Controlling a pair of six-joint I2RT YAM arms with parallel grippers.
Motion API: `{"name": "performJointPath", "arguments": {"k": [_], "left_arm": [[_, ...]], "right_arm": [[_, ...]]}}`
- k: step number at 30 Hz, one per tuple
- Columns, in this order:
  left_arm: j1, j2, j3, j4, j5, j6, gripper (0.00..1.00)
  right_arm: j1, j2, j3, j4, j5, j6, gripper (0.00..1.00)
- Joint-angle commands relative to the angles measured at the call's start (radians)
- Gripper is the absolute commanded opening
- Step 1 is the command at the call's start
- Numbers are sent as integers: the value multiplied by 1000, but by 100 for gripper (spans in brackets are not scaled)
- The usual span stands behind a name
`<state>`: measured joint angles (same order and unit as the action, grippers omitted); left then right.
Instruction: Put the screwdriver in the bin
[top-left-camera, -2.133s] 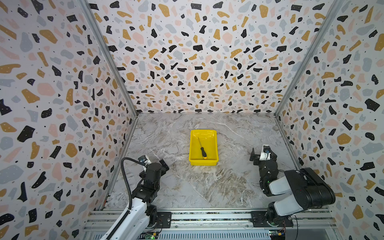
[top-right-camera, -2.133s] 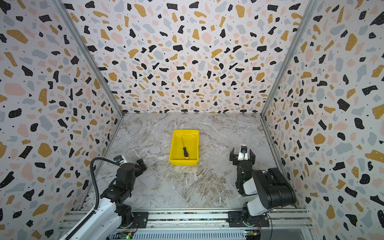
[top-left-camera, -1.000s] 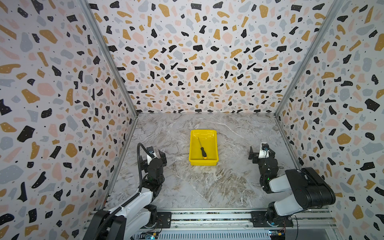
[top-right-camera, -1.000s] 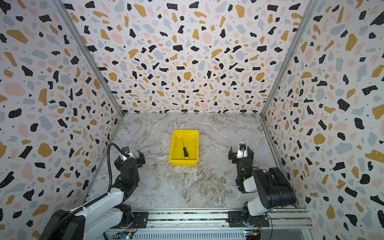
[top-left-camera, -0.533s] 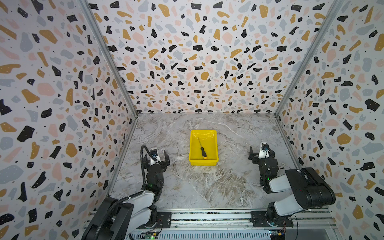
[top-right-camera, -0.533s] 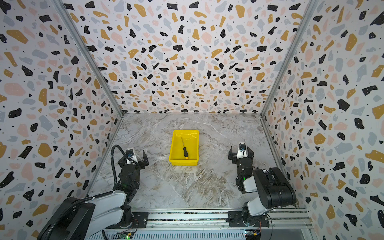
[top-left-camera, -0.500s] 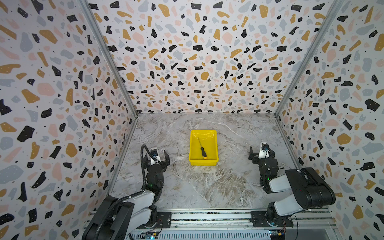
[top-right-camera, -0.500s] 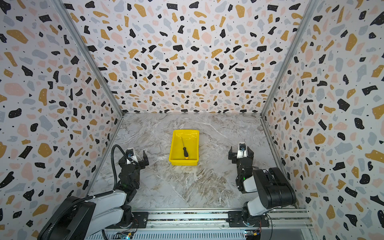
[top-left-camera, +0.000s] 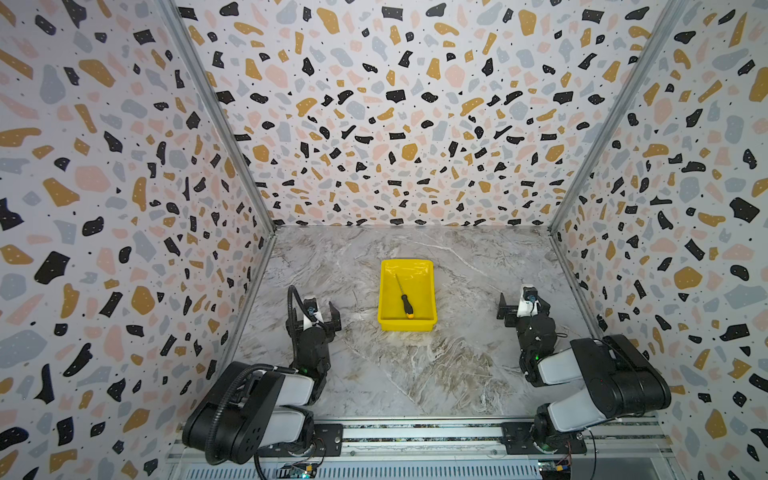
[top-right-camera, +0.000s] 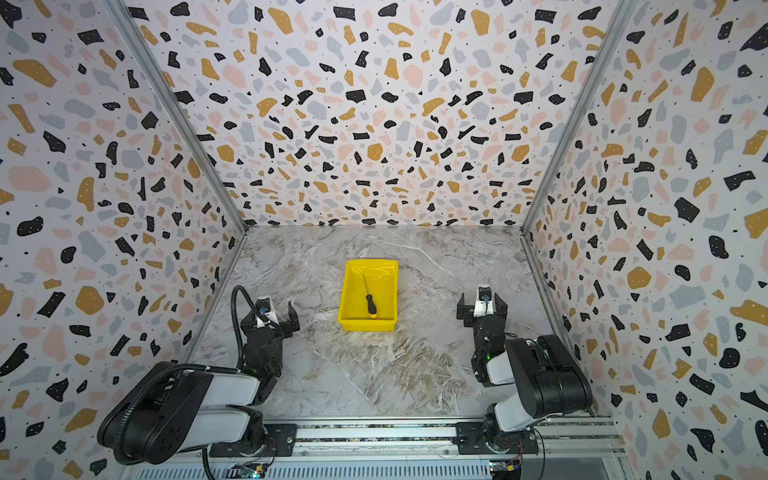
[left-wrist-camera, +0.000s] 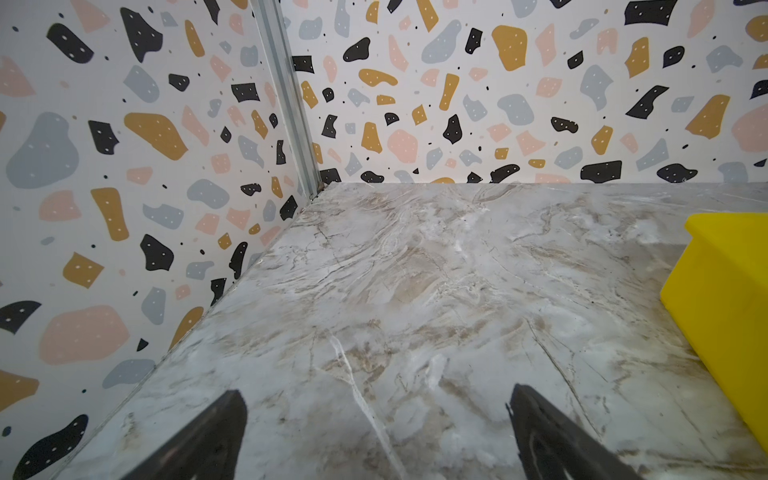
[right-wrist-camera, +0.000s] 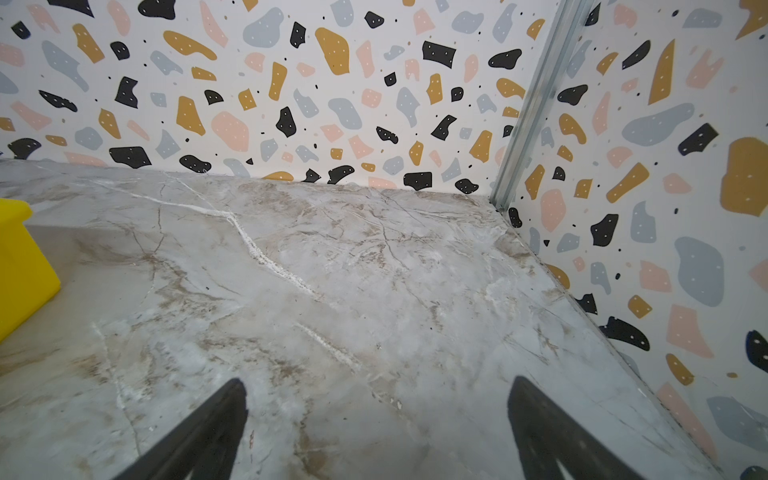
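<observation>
The screwdriver (top-left-camera: 407, 305) is lying in the bin (top-left-camera: 424, 286), between the left gripper (top-left-camera: 312, 314) and right gripper (top-left-camera: 523, 304), both gaping empty.

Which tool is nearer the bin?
Left. The left tool sits open left of the bin, near its front corner; the right tool sits open farther off on its right.
</observation>
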<state>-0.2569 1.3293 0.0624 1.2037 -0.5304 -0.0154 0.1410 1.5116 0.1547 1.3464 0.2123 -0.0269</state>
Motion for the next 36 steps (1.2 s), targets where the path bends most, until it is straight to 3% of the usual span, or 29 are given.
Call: {"name": "performJointPath", "arguments": {"k": [1,36], "left_arm": [[10,-4,27,30,6,-11,100],[13,-4,25,36,7,-14,100]], "right_arm": [[-6,-14,19,-5,-7,10,99],[-14,-13,28,-37,-27,17,99]]}}
